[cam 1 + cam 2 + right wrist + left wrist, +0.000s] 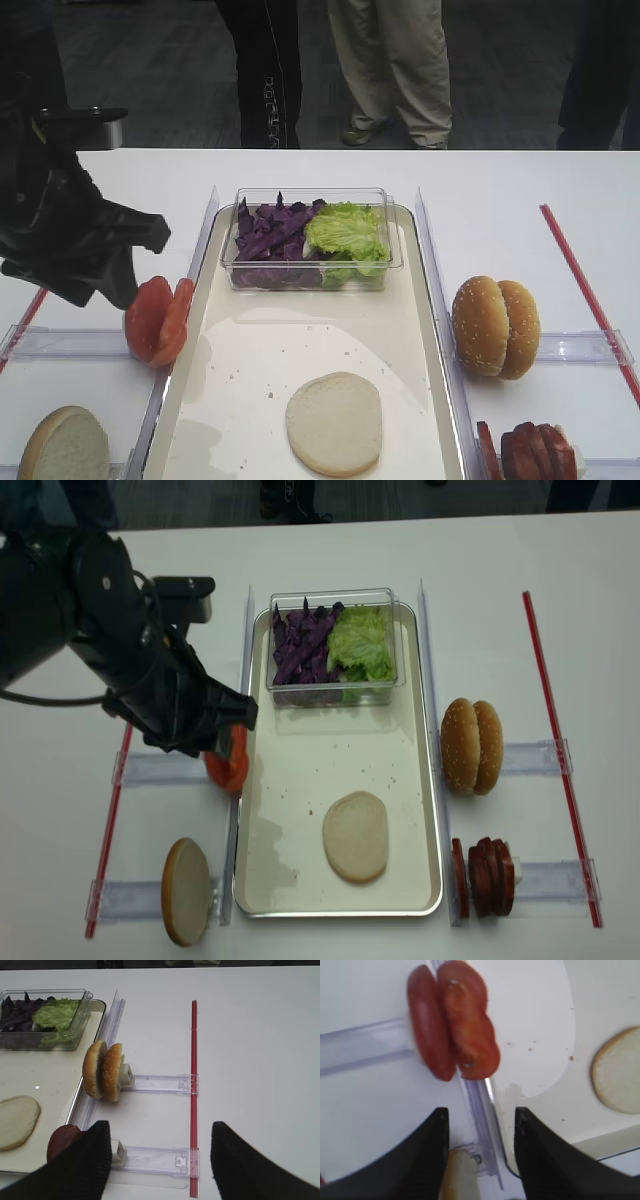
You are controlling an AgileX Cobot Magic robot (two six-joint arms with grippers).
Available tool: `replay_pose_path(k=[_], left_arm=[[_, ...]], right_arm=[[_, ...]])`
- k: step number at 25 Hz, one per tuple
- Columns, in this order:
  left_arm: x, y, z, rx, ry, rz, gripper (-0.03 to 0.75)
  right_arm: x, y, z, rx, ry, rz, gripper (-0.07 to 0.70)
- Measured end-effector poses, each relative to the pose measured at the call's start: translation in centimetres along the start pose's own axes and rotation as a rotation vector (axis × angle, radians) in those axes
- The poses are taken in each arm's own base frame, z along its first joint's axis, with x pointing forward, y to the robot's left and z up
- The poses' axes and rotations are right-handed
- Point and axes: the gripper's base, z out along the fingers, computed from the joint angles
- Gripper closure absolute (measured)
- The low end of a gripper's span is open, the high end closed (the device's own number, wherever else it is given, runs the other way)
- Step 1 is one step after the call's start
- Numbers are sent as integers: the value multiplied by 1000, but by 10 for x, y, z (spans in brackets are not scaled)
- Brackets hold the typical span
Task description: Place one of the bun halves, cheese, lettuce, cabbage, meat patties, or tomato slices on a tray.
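The cream-white tray [420, 300] runs down the middle, with one pale bun half [334, 422] lying flat on it. Two tomato slices [158, 318] stand on edge in a clear holder just left of the tray. My left gripper [480, 1112] hovers above and just short of these tomato slices [452, 1047], open, with nothing between its fingers. Another bun half [65, 445] stands at the front left. Cabbage [270, 235] and lettuce [347, 232] fill a clear tub at the tray's far end. Meat patties [525, 452] stand at the front right. My right gripper [160, 1124] is open and empty.
Two sesame buns [495, 326] stand on edge in a clear holder right of the tray. A red strip [194, 1085] runs along the table's right side, another along the left [112, 810]. People stand beyond the far table edge.
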Motion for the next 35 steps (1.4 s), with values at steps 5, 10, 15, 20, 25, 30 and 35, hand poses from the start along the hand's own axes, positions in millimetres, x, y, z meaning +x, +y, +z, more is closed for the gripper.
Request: replay_pose_path(k=[5, 10, 15, 20, 25, 30, 35], left_arm=[[1, 32, -8, -82, 16, -57, 418], [6, 74, -15, -198, 63, -137, 418], [11, 99, -20, -249, 83, -208, 418], [12, 105, -21, -257, 92, -231, 418], [18, 102, -29, -256, 68, -233, 418], [45, 94, -41, -241, 54, -241, 418], [74, 86, -60, -243, 3, -240, 418]], right_arm=[[0, 0, 0, 0, 0, 0, 169], [0, 0, 0, 0, 0, 0, 169], [0, 0, 0, 0, 0, 0, 169], [0, 0, 0, 0, 0, 0, 169], [0, 0, 0, 0, 0, 0, 169], [0, 0, 0, 0, 0, 0, 169], [0, 0, 0, 0, 0, 0, 169]])
